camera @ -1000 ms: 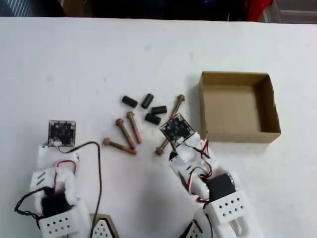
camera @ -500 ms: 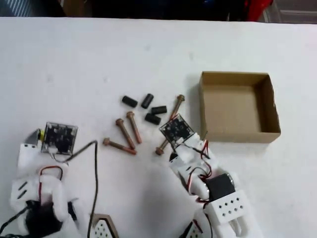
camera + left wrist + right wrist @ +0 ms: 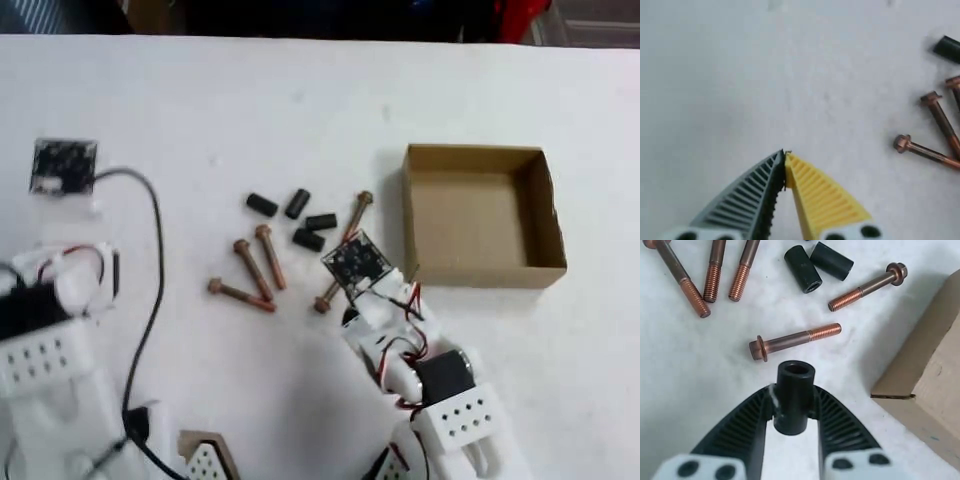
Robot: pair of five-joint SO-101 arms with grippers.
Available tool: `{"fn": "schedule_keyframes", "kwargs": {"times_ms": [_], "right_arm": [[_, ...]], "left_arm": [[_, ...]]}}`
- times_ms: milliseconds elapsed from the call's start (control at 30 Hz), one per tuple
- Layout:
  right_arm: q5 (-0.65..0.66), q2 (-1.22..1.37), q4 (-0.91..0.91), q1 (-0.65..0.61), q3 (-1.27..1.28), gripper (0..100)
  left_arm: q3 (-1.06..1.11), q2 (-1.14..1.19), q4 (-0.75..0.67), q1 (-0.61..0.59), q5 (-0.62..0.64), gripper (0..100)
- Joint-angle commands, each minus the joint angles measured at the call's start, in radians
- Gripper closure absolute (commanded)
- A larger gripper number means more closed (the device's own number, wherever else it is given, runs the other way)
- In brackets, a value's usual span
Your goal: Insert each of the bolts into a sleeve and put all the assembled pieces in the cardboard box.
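Seen from above, the tabletop lies wide and white from 9 o'clock round to 1 o'clock of the bolts and sleeves; its far edge runs along 12 o'clock against a dark room. The box stands at 3 o'clock of the bolts, open side up; its near wall is just beside my right arm, which comes in from 5 o'clock. My left arm sits at the 8 o'clock edge of the view, well apart from the parts; a black cable loops off it.

My right tool is clamped on a sleeve, one finger on each flank, the bore facing away from the wrist; a bolt lies crosswise just ahead of it, not touching; a corner of the box is near on one side. My left tool is together, its grey and yellow tips meeting over bare tabletop; whether they touch it I cannot tell; three bolts and the end of a sleeve lie off towards the edge of that wrist view.

From above, four loose sleeves lie in a cluster at 12 o'clock of the bolts; three bolts fan out at 8 o'clock of that cluster; two more lie in line at its 4 o'clock, partly under my right arm's camera board.
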Motion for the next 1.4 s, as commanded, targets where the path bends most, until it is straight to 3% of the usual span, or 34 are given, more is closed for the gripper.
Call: {"fn": "schedule_keyframes", "kwargs": {"times_ms": [0,267,500,833,1067,1367], "right_arm": [[-0.009,-0.018,-0.027,0.015,-0.011,98.1],[-0.006,-0.018,-0.033,0.015,0.000,98.1],[-0.005,-0.018,-0.110,0.041,0.044,98.1],[-0.011,-0.018,-0.133,0.085,0.048,98.1],[-0.011,-0.018,-0.133,0.085,0.048,98.1],[-0.006,-0.018,-0.133,0.085,0.048,98.1]], "left_arm": [[-0.207,0.177,0.166,0.136,0.026,98],[-0.539,0.611,0.374,0.346,0.354,98],[-0.563,0.888,0.379,0.433,0.666,98],[-0.566,1.046,0.376,0.456,1.005,98],[-0.677,1.159,0.373,0.456,1.162,98],[-0.744,1.282,0.373,0.544,1.235,98]]}}
